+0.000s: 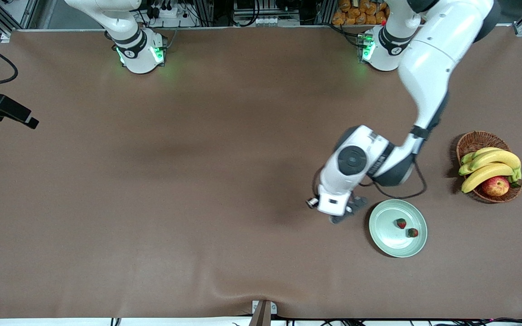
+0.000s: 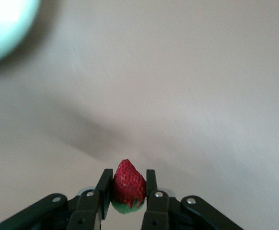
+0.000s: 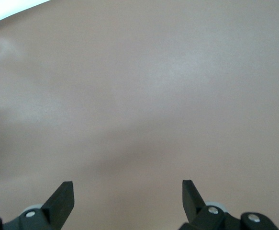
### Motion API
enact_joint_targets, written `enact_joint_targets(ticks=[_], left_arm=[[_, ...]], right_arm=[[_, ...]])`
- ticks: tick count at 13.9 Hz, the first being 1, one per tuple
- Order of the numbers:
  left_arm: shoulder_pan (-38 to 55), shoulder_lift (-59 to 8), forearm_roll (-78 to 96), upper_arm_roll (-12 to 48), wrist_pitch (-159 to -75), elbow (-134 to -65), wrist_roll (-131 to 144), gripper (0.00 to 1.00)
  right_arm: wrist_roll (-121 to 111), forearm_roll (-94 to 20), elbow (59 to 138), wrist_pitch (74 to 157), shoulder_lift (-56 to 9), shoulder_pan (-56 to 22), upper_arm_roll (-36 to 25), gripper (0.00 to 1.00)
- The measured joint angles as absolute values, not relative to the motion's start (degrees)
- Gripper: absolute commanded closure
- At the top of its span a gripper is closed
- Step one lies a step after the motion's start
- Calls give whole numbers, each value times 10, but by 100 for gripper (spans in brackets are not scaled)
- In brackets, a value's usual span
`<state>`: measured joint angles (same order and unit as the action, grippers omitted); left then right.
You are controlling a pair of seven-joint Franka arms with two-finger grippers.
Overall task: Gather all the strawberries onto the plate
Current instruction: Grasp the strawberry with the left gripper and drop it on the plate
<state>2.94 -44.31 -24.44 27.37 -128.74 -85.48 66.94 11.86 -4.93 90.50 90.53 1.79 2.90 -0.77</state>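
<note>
The pale mint-green plate (image 1: pixel 385 228) lies toward the left arm's end of the table. Two strawberries (image 1: pixel 401 223) (image 1: pixel 412 232) lie in it. My left gripper (image 1: pixel 348 211) is over the table right beside the plate's rim, on the side toward the right arm's end. In the left wrist view the left gripper (image 2: pixel 128 173) is shut on the third strawberry (image 2: pixel 128 186), red tip pointing out, green cap toward the palm. An edge of the plate (image 2: pixel 3 26) shows in that view. My right gripper (image 3: pixel 127 184) is open and empty over bare table; it shows at the left edge of the front view.
A brown wicker basket (image 1: pixel 474 141) with bananas (image 1: pixel 492 165) and a red-yellow apple (image 1: pixel 495 185) stands near the plate, closer to the left arm's end. My black right gripper (image 1: pixel 5 111) sticks in at the right arm's end. The brown mat covers the table.
</note>
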Motion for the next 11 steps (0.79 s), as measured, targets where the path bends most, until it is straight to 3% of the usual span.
enact_joint_targets(ticks=[7, 8, 9, 11], left_arm=[[-101, -456, -251, 271, -1290, -851, 465, 100], [-105, -462, -251, 271, -1294, -851, 458, 67], [-106, -467, -251, 268, -1296, -851, 451, 1], [-106, -471, -253, 265, -1300, -851, 440, 0]], right_arm=[[119, -48, 899, 904, 11, 29, -6, 0], [119, -46, 899, 904, 11, 29, -6, 0], [118, -41, 899, 900, 10, 29, -5, 0], [118, -28, 899, 887, 10, 29, -3, 0]])
